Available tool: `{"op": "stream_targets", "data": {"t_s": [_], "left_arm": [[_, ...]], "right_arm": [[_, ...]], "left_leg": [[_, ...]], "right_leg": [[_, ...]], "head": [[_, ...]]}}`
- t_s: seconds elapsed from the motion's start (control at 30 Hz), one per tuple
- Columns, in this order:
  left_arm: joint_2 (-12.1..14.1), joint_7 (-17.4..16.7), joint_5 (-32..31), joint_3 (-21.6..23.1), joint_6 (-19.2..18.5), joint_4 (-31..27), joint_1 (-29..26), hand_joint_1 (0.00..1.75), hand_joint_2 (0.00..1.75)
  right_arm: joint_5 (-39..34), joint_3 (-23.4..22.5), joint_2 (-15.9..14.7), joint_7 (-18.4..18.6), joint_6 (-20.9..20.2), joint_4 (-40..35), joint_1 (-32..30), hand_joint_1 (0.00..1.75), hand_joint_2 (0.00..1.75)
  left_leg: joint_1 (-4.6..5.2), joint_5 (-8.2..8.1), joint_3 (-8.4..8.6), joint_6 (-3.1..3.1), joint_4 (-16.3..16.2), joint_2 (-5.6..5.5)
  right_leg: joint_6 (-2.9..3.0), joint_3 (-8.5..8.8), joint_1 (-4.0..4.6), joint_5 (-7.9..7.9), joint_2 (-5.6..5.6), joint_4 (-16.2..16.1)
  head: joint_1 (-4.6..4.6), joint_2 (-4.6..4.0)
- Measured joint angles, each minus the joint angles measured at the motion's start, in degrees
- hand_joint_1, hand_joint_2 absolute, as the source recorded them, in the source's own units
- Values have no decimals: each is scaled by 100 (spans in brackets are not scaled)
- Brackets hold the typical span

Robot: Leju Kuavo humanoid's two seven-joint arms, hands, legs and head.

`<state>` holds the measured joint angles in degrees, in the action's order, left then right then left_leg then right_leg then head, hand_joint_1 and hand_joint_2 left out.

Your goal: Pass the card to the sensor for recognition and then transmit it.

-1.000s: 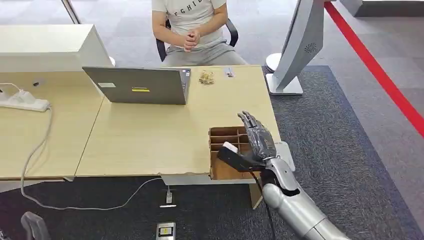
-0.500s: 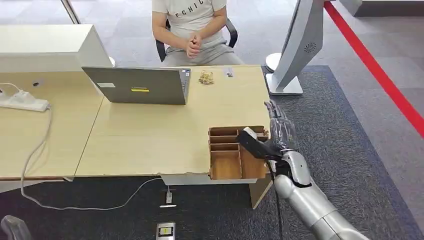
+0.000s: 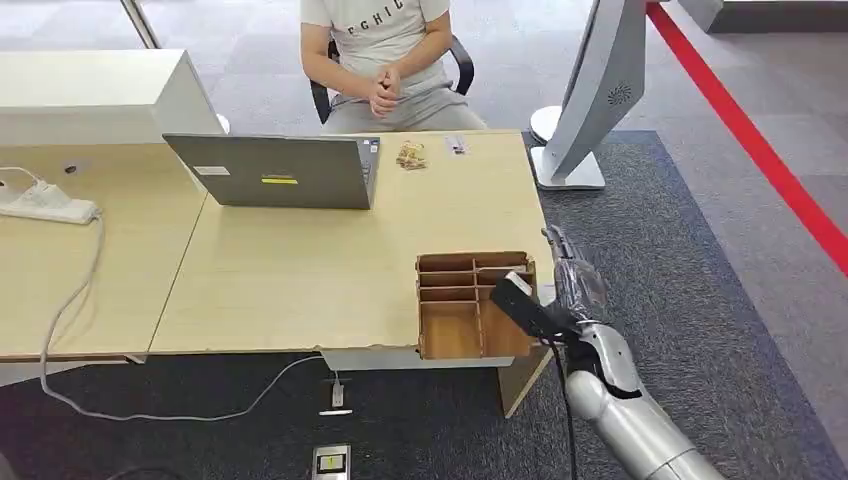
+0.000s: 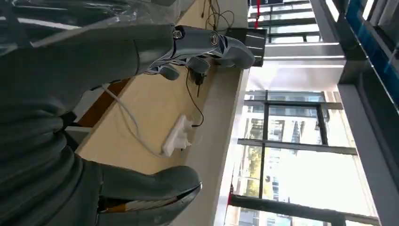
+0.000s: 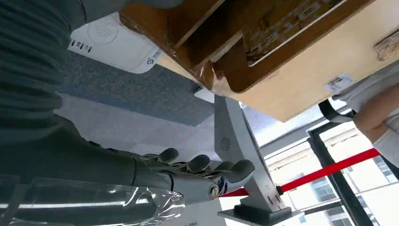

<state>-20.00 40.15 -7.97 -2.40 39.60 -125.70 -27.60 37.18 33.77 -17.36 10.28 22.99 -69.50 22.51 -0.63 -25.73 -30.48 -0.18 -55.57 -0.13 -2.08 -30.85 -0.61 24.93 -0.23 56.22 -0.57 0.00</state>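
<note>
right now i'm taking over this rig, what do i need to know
Right hand: open, fingers stretched out, holding nothing, just off the table's right edge beside the wooden divider box.
Left hand: open, holding nothing, away from the job's things.
Sensor: white pad by the box at the table edge.
Card: a flat pale-edged piece lies in a box compartment; probably the card, but I cannot tell for sure.
Done: nothing visibly.
Left: pick the card, pass it to the sensor, then hand it on, likely to the seated person.
</note>
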Motion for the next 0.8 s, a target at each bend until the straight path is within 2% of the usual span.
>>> {"op": "stream_targets", "data": {"t_s": [0.3,0.8], "left_arm": [[-7,-2,-125,-17,0,4,-68,0,175],[-7,-2,-129,-17,0,22,-119,0,175]], "right_arm": [[-217,127,243,-372,-61,66,199,0,175],[-284,223,378,-442,-42,101,320,2,175]], "left_leg": [[0,1,0,0,0,-1],[0,1,0,0,0,-1]], "right_leg": [[0,2,-1,0,-1,0],[0,1,0,0,-1,0]], "head": [[-2,0],[0,0]]}}
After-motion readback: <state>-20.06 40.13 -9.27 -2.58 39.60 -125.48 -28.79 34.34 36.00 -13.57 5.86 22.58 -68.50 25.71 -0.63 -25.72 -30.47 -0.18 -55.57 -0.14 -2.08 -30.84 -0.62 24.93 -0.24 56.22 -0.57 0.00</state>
